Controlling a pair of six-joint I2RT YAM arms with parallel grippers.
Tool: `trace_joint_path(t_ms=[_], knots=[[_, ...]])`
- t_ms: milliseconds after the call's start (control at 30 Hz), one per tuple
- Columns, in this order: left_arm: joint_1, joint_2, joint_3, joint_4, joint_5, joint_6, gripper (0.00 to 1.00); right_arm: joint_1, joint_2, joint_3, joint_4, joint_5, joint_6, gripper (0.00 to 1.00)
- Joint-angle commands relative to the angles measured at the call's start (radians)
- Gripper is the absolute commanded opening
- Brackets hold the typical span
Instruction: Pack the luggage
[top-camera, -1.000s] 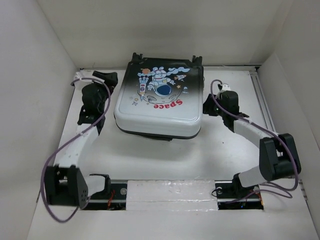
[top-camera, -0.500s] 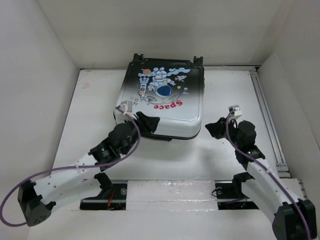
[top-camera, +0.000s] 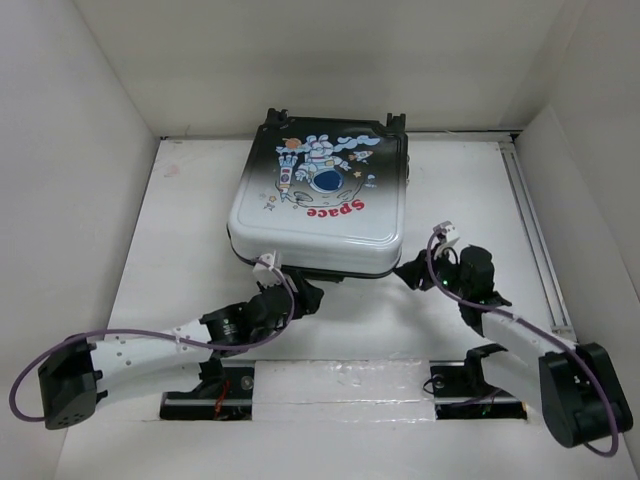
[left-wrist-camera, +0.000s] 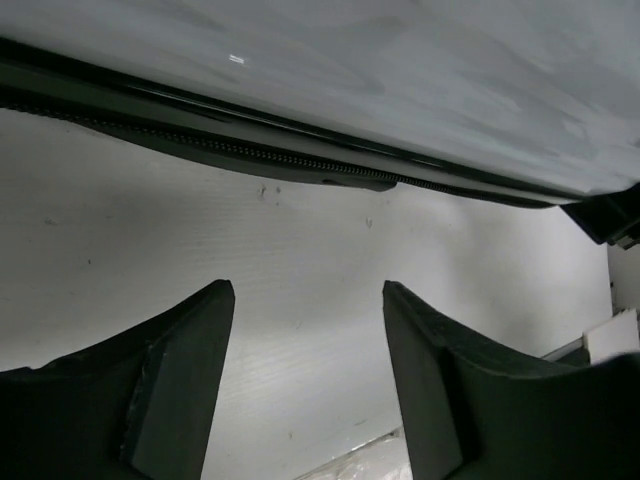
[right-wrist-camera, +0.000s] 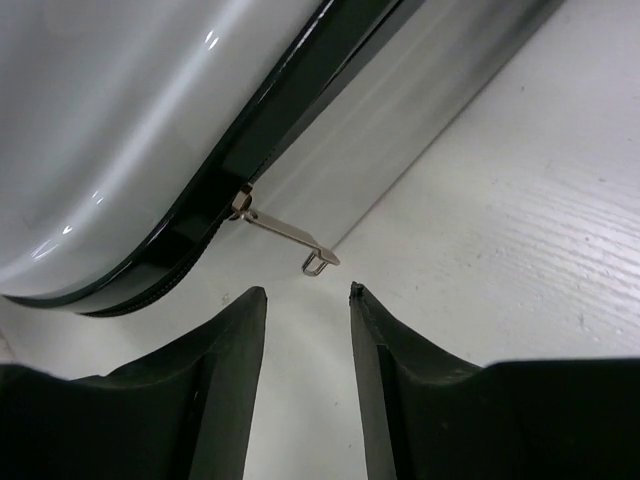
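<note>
Left end effector (top-camera: 303, 296) is held above the white desk (top-camera: 470, 180), right by the near-left corner of the luggage, fingers spread moderately wide with nothing between them. In the left wrist view it (left-wrist-camera: 308, 290) is looking straight at the bottom seam, and you can see the black zipper track (left-wrist-camera: 250, 160) running along under the glossy shell.

The right end effector (top-camera: 412, 272) is at the near-right corner of the case, jaws apart but with a narrower gap, also empty. Its wrist cam shows a thin metal zipper pull (right-wrist-camera: 285, 236) sticking out from the seam just beyond the fingertips (right-wrist-camera: 245, 305). It looks like they're not touching it, but that's hard to call from this angle.

The luggage (top-camera: 320, 215) itself is the small hard-shell suitcase, black fading to white, with a cartoon astronaut and a red "Space" print. It's lying flat and closed, print side up, in the middle of the desk toward the far edge, with its black wheels (top-camera: 275, 115) pointing at the back wall.
</note>
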Motion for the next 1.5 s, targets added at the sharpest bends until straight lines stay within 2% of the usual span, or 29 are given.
trace_joint_path(t_ms=[0, 133, 267, 433, 500, 600, 633, 733, 767, 800, 900, 1000, 1133, 1167, 1333, 1467], knots=[[-0.003, -0.003, -0.016, 0.045, -0.076, -0.084, 0.58, 0.018, 0.085, 0.056, 0.208, -0.074, -0.052, 0.46], [-0.003, 0.033, -0.048, 0.122, -0.117, -0.121, 0.72, 0.040, 0.171, 0.066, 0.306, -0.045, -0.063, 0.47], [0.037, 0.091, -0.058, 0.211, -0.097, -0.121, 0.73, 0.066, 0.191, 0.066, 0.363, 0.010, -0.080, 0.48], [0.037, 0.143, -0.049, 0.252, -0.117, -0.101, 0.68, 0.075, 0.180, 0.066, 0.372, 0.045, -0.116, 0.49], [0.037, 0.154, -0.049, 0.261, -0.141, -0.111, 0.65, 0.084, 0.191, 0.066, 0.426, 0.045, -0.129, 0.49], [0.037, 0.177, -0.049, 0.307, -0.164, -0.111, 0.62, 0.084, 0.238, 0.066, 0.479, 0.005, -0.139, 0.39], [0.037, 0.186, -0.049, 0.307, -0.176, -0.111, 0.61, 0.084, 0.264, 0.066, 0.495, 0.005, -0.139, 0.30], [0.037, 0.214, -0.038, 0.335, -0.186, -0.102, 0.59, 0.095, 0.286, 0.066, 0.564, -0.008, -0.112, 0.18], [0.037, 0.239, -0.027, 0.349, -0.186, -0.102, 0.58, 0.107, 0.298, 0.057, 0.576, 0.001, -0.100, 0.07], [0.037, 0.249, -0.027, 0.370, -0.196, -0.093, 0.56, 0.121, 0.298, 0.057, 0.576, 0.021, -0.100, 0.03], [0.037, 0.292, -0.018, 0.401, -0.196, -0.081, 0.52, 0.152, 0.266, 0.047, 0.567, 0.058, -0.057, 0.00], [0.037, 0.324, 0.004, 0.436, -0.206, -0.066, 0.47, 0.222, 0.185, 0.015, 0.465, 0.143, -0.022, 0.00], [0.037, 0.376, 0.031, 0.476, -0.206, -0.047, 0.47, 0.337, 0.026, -0.035, 0.256, 0.309, 0.028, 0.00], [0.037, 0.385, 0.042, 0.491, -0.206, -0.047, 0.47, 0.372, -0.011, -0.036, 0.154, 0.362, 0.043, 0.00], [0.037, 0.444, 0.076, 0.514, -0.230, -0.027, 0.47, 0.481, -0.243, -0.036, -0.117, 0.450, 0.126, 0.00], [0.074, 0.505, 0.099, 0.538, -0.210, -0.027, 0.47, 0.573, -0.291, -0.037, -0.206, 0.462, 0.178, 0.00]])
